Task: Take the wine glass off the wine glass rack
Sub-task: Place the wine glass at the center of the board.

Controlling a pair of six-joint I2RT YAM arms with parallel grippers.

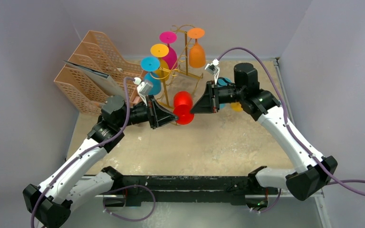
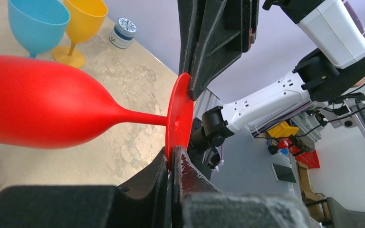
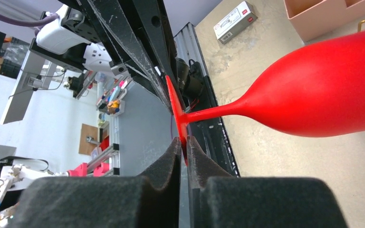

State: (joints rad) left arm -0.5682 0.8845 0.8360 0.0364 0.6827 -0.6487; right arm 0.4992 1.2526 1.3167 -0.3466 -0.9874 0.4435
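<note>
A red wine glass (image 1: 182, 105) hangs level in the air, in front of and off the gold wire rack (image 1: 184, 57). Both grippers hold its round foot from opposite sides. My left gripper (image 1: 175, 118) is shut on one edge of the foot (image 2: 179, 118). My right gripper (image 1: 193, 108) is shut on the opposite edge (image 3: 176, 111). The bowl (image 2: 38, 109) points away from the foot and also shows in the right wrist view (image 3: 323, 90). Pink (image 1: 169, 51), yellow (image 1: 160, 54), blue (image 1: 151, 76) and orange (image 1: 196, 51) glasses hang upside down on the rack.
A peach lattice file organizer (image 1: 88, 71) stands at the back left. A blue glass (image 2: 35, 23), a yellow glass (image 2: 83, 19) and a small jar (image 2: 123, 32) stand on the table behind the right arm. A small white box (image 3: 235, 19) lies on the table.
</note>
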